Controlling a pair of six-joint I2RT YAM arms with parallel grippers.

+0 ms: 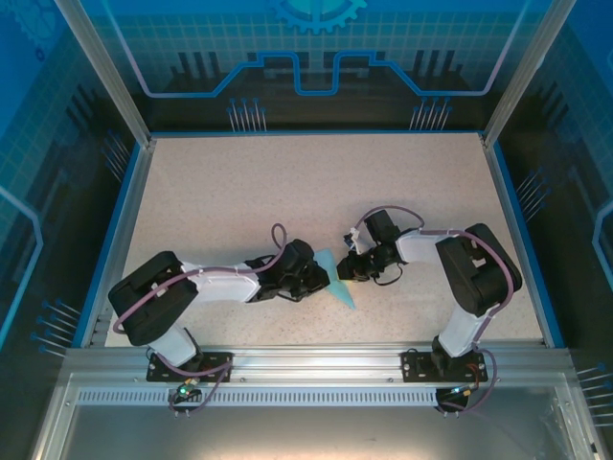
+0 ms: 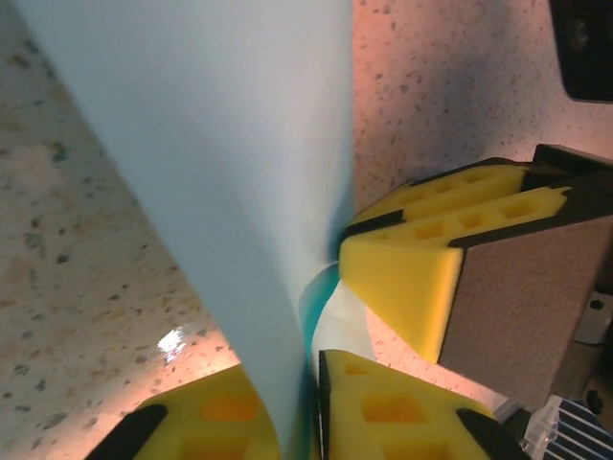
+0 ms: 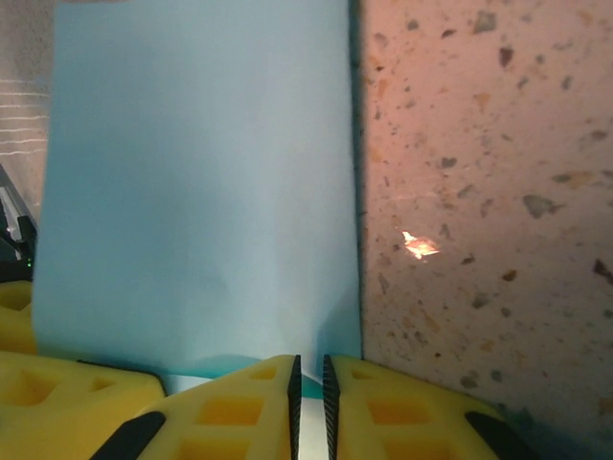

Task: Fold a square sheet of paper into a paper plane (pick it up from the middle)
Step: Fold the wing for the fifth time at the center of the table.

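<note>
Left gripper (image 1: pixel 324 278) clamps the thin light-blue folded paper sheet (image 3: pixel 201 192) by the near edge of the speckled table (image 1: pixel 287 182), mid-width; right gripper (image 3: pixel 311 372), jaws a slit apart, pinches it too.

The left pincer (image 1: pixel 314 279) and right pincer (image 1: pixel 350 272) meet low on the speckled surface (image 1: pixel 287 182), the pointed light-blue paper (image 1: pixel 338 286) between them.

Nothing readable in any of these, no words, numbers or logos. Closest thing to a sign is the gear graphic (image 1: pixel 318 11) on the blue back panel (image 1: pixel 402 38), with circuit-style lines under it, and it carries no lettering. The paper (image 3: pixel 201 192) is plain too.
</note>
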